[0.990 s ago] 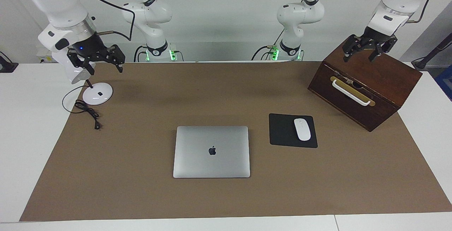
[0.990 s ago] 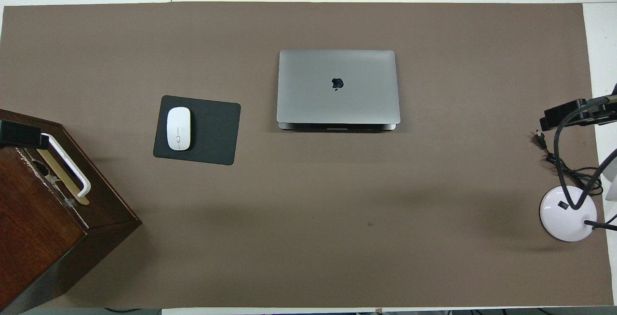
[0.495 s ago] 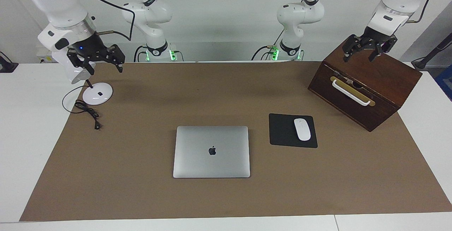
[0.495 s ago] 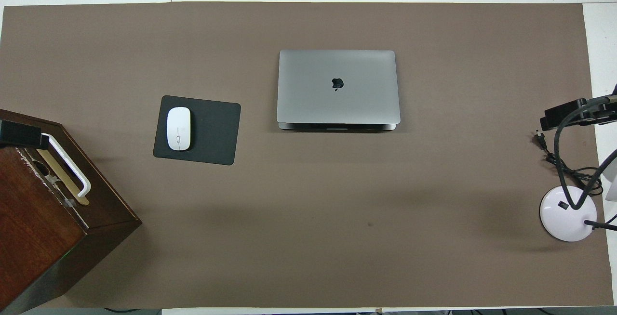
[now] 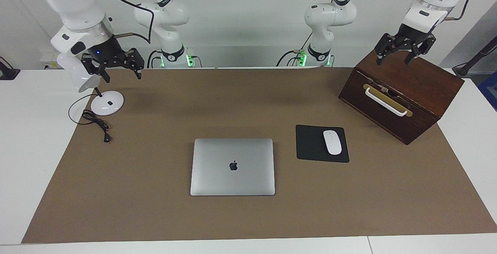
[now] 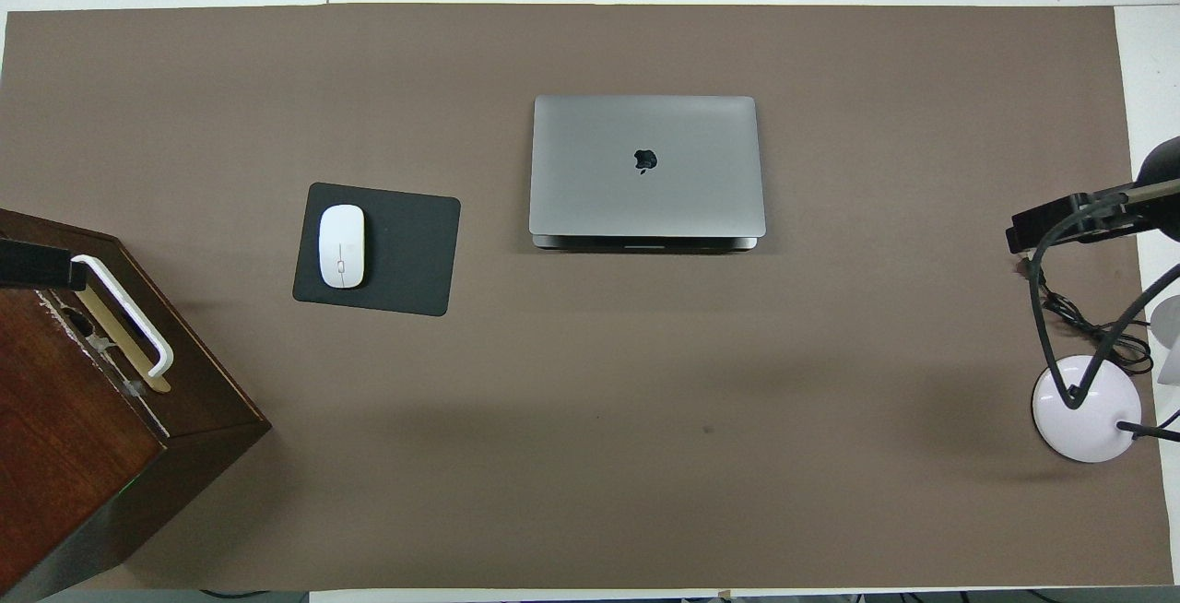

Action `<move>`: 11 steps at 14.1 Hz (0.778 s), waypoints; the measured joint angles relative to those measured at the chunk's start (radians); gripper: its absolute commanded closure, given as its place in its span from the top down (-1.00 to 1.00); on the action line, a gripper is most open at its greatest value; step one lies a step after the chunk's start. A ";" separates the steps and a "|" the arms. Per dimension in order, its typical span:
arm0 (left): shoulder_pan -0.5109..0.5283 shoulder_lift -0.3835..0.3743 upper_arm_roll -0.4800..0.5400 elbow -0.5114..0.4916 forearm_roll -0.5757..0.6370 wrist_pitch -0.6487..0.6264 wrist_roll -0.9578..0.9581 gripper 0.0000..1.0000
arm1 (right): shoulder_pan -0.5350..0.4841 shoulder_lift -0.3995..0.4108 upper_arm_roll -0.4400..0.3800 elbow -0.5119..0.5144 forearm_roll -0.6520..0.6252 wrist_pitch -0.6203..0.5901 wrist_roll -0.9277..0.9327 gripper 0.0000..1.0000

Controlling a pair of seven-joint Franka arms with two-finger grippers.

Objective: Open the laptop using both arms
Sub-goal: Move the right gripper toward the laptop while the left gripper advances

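The laptop (image 5: 233,166) lies closed and flat on the brown mat, its lid with the dark apple logo facing up; it also shows in the overhead view (image 6: 645,165). My left gripper (image 5: 392,56) is open and empty, up in the air over the wooden box. My right gripper (image 5: 121,71) is open and empty, up in the air over the desk lamp at the right arm's end of the table. Both grippers are well apart from the laptop. In the overhead view only the tip of the left gripper (image 6: 37,266) shows, but much of the right gripper (image 6: 1060,220).
A dark wooden box (image 5: 404,98) with a white handle stands at the left arm's end. A black mouse pad (image 5: 310,145) with a white mouse (image 5: 332,142) lies beside the laptop. A lamp with a white round base (image 5: 107,102) and a black cable (image 5: 97,124) stands at the right arm's end.
My right gripper has shifted a little toward the table's middle. My left gripper has risen slightly over the box. The laptop has not moved.
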State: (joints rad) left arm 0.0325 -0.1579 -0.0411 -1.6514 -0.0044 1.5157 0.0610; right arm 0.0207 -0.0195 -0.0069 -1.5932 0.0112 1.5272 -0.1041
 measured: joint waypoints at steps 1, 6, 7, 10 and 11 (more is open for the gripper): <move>0.000 -0.010 0.002 0.000 0.000 -0.001 -0.002 0.31 | 0.000 0.000 0.001 0.000 0.013 0.000 0.000 1.00; 0.001 -0.023 0.005 -0.002 0.000 0.000 -0.009 -1.00 | 0.009 0.000 0.005 0.000 0.048 0.018 0.000 1.00; 0.001 -0.023 0.005 -0.003 0.000 0.001 -0.013 -1.00 | 0.012 0.000 0.007 0.000 0.048 0.021 0.000 1.00; 0.001 -0.023 0.004 -0.005 -0.009 0.043 -0.019 -1.00 | 0.013 0.000 0.027 0.000 0.050 0.022 -0.009 1.00; 0.001 -0.022 0.004 -0.008 -0.020 0.067 -0.020 -1.00 | 0.013 0.000 0.043 0.000 0.050 0.022 -0.015 1.00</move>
State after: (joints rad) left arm 0.0333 -0.1803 -0.0371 -1.6595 -0.0249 1.5831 0.0415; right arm 0.0339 -0.0194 0.0357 -1.5933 0.0612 1.5492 -0.1194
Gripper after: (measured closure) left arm 0.987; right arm 0.000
